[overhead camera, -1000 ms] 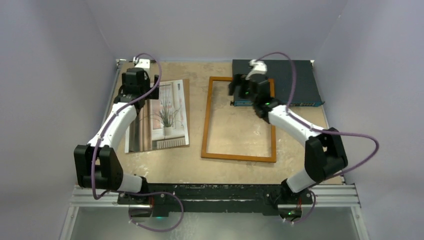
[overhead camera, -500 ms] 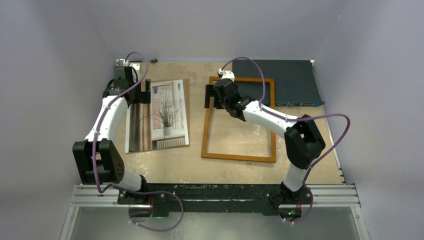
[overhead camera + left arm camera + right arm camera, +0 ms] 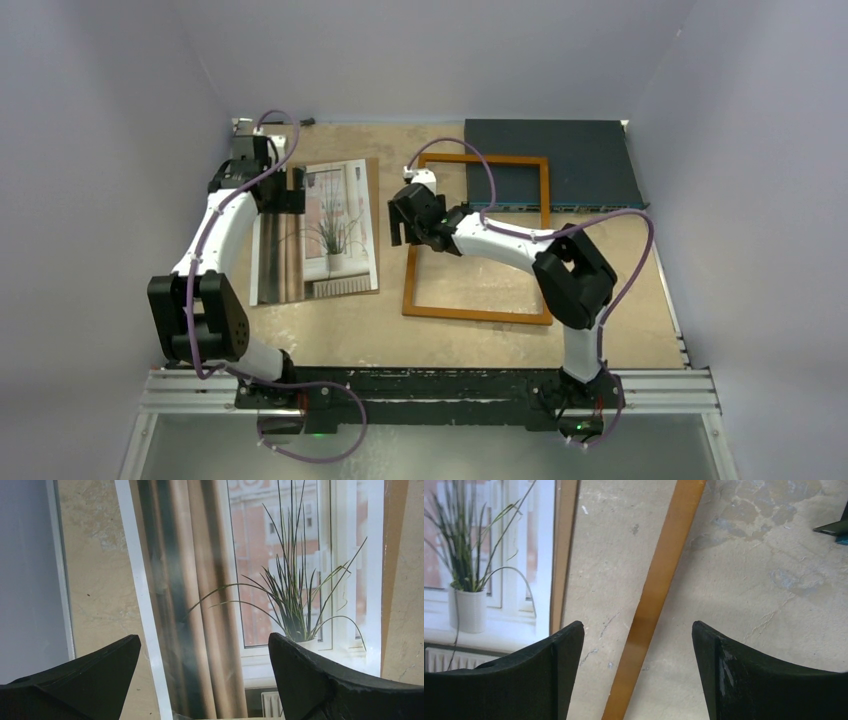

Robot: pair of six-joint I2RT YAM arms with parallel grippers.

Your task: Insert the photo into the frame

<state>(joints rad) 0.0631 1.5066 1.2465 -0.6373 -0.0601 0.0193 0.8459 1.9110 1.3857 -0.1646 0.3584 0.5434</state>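
The photo (image 3: 280, 580) is seen to be smooth paper with a faint sheen, the frame (image 3: 654, 595) is shown as smooth, satin-finished orange-brown wood, and the table (image 3: 390, 330) as a matt, mottled, scratched beige surface.

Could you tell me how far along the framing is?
Nothing done yet: the photo lies left of the frame. In hand: left claw open above the photo, right claw open above the frame's left rail. Left: picking up the frame and placing it over the photo.
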